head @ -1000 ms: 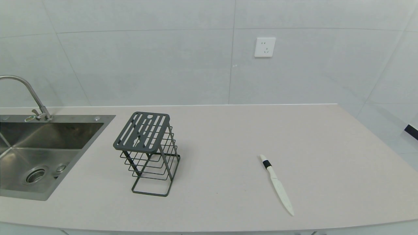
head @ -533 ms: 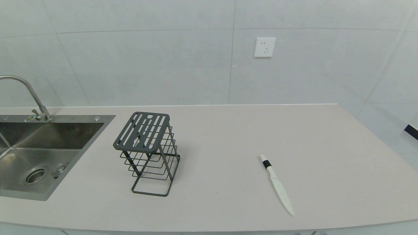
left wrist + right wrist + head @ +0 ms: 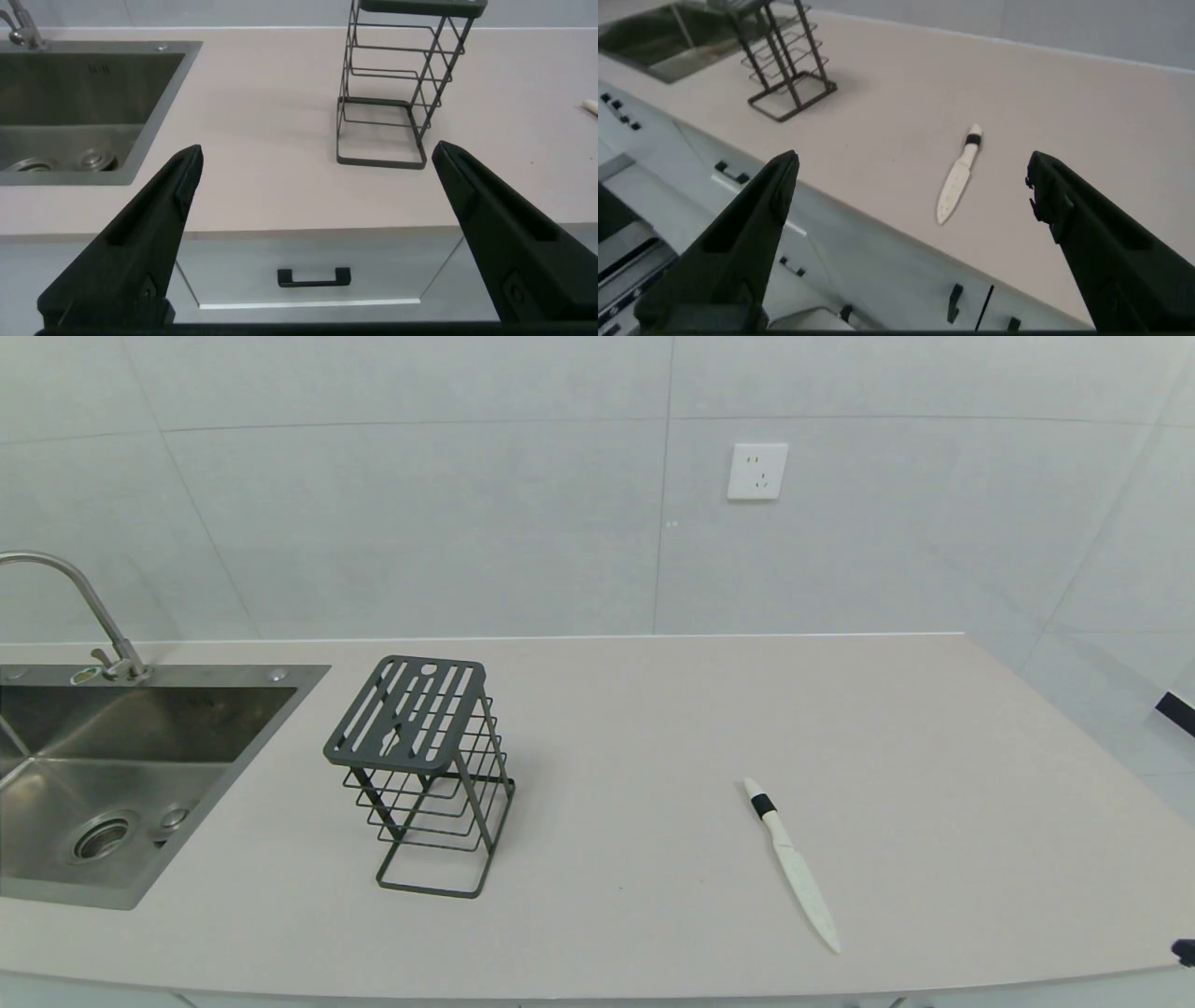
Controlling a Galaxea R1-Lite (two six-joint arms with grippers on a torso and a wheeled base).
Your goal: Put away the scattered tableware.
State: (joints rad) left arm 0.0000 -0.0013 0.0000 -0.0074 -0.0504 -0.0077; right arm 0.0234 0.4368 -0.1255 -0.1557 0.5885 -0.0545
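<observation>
A white knife with a black band near its handle end lies flat on the counter toward the front right; it also shows as the knife. A dark wire knife rack with a slotted top stands left of centre, seen too as the rack and the rack. My left gripper is open, held in front of the counter edge below the rack. My right gripper is open, above and in front of the counter's front edge, apart from the knife. A dark bit of the right arm shows at the lower right edge.
A steel sink with a curved tap is set into the counter at the left. A wall socket sits on the tiled wall behind. Drawer fronts with dark handles run below the counter's front edge.
A dark tip of the right arm has come into the head view at the lower right edge. Knife and rack have not moved.
</observation>
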